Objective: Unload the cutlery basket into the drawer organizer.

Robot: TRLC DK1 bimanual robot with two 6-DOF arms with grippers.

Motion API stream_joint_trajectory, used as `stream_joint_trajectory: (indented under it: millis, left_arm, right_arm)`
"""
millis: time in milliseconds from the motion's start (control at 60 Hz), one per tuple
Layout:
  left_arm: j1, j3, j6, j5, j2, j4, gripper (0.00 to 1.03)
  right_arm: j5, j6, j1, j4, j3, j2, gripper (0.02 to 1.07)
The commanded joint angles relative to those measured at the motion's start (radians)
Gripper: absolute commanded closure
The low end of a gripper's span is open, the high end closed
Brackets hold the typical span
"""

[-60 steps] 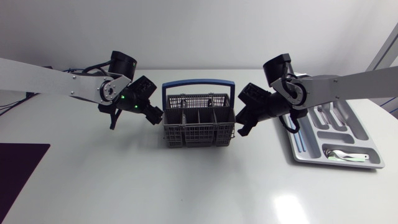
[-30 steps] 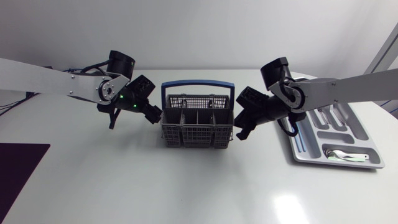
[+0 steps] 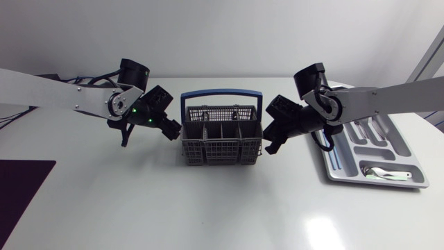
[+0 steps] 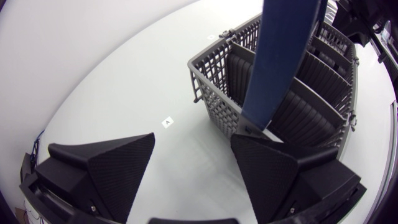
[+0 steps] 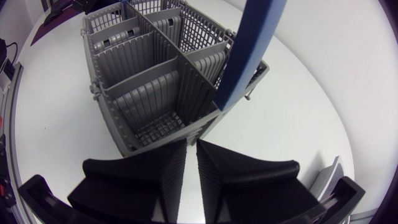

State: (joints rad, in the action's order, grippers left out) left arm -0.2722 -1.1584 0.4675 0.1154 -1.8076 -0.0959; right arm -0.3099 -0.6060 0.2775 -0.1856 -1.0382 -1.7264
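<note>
Cutlery basket (image 3: 222, 147), grey slatted mesh; left claw (image 4: 193, 142) apart, right claw (image 5: 191, 148) together

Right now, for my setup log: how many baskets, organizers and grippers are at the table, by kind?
Cutlery basket: 1
Drawer organizer: 1
Grippers: 2, the left gripper and the right gripper
Total: 4

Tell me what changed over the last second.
Very little. The right gripper dipped slightly toward the cutlery basket and came back; the basket barely shifted. Nothing was taken hold of or let go. The left gripper stays open at the basket's left end, and the drawer organizer is unchanged.
</note>
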Motion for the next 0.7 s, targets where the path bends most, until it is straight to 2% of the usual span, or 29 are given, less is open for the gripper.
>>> stream_joint_trajectory:
  millis: [0, 33, 83, 117, 183, 283, 500, 683]
  left_arm:
    - [-0.012, 0.026, -0.006, 0.027, 0.021, -0.002, 0.17]
    - [-0.009, 0.026, -0.006, 0.027, 0.019, -0.001, 0.17]
    - [0.001, 0.028, -0.004, 0.024, 0.019, 0.001, 0.17]
    - [0.004, 0.028, -0.001, 0.023, 0.021, 0.001, 0.17]
    - [0.013, 0.031, 0.005, 0.021, 0.030, 0.001, 0.15]
    - [0.031, 0.037, 0.010, 0.021, 0.053, 0.001, 0.11]
    - [0.036, 0.068, 0.016, 0.021, 0.093, -0.001, 0.08]
    - [0.084, 0.089, 0.002, 0.023, 0.175, -0.004, 0.05]
  right_arm:
    - [-0.014, 0.009, 0.005, 0.021, 0.012, 0.008, 0.82]
    - [-0.009, 0.009, 0.005, 0.021, 0.013, 0.008, 0.73]
    - [-0.008, 0.011, 0.005, 0.020, 0.023, 0.007, 0.55]
    - [-0.005, 0.011, 0.005, 0.020, 0.024, 0.007, 0.50]
    - [0.006, 0.009, -0.003, 0.020, 0.036, 0.010, 0.36]
    - [0.006, 0.002, -0.038, 0.018, 0.049, 0.022, 0.06]
    - [0.005, -0.008, -0.104, -0.003, 0.066, 0.048, 0.06]
    - [0.014, -0.031, -0.146, -0.021, 0.090, 0.143, 0.06]
